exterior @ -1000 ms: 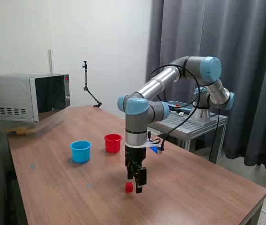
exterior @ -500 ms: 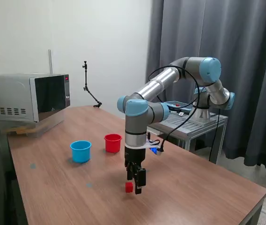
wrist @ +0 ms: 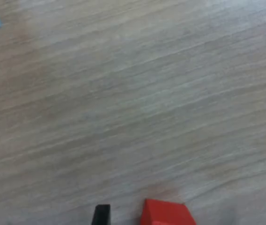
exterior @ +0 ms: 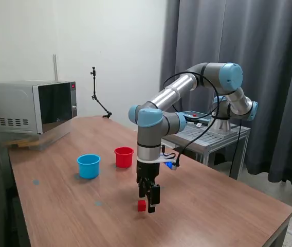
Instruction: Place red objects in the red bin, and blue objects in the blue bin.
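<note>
Pointing straight down over the near part of the wooden desk [exterior: 58,206], with the jaws [exterior: 150,204] low above the surface. Spread apart, as the wrist view shows: one dark fingertip [wrist: 101,214] on one side of the red cube [wrist: 166,213], the other barely visible at the far frame edge, wood showing between cube and fingers. Gripping nothing.

Resting flat on the desk, the red cube [exterior: 142,205], just beside the jaws on the exterior view's left, in that view close against the fingers. Cannot tell from that angle whether touching; in the wrist view, apart from the nearer finger.

Standing upright farther back on the desk, the red cup [exterior: 124,157], and just beside it toward the exterior view's left, the light blue cup [exterior: 88,166]. Near each other but apart, both well clear of the cube and the arm's tip. Insides not readable from here.

Only one cube in sight; no dark blue cubes visible in either view.

At the back corner on the exterior view's left, a silver microwave [exterior: 30,106] set on a low board. Behind the desk, a thin black articulated stand [exterior: 98,100] against the white wall, and dark grey curtains [exterior: 249,51] on the exterior view's right, with the arm's base mounted on a small grey table [exterior: 207,135] there.
</note>
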You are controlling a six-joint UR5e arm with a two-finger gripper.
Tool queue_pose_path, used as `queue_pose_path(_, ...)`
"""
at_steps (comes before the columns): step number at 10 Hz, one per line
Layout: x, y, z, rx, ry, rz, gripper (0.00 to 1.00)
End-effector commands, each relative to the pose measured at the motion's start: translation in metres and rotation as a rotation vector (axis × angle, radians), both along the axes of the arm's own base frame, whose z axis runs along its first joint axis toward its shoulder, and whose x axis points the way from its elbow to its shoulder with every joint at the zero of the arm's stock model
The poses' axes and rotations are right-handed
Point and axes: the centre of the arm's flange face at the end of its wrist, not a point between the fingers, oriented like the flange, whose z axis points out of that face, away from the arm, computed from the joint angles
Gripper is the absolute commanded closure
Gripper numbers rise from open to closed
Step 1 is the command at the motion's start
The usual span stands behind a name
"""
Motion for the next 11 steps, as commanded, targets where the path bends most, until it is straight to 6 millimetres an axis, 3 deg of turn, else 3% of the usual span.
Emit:
queue_pose_path(1,-0.0007,0.0001,0.0013,0.002,0.003,0.000,0.00)
queue_pose_path(11,-0.0024,0.0023,0.0028,0.025,0.010,-0.002,0.00)
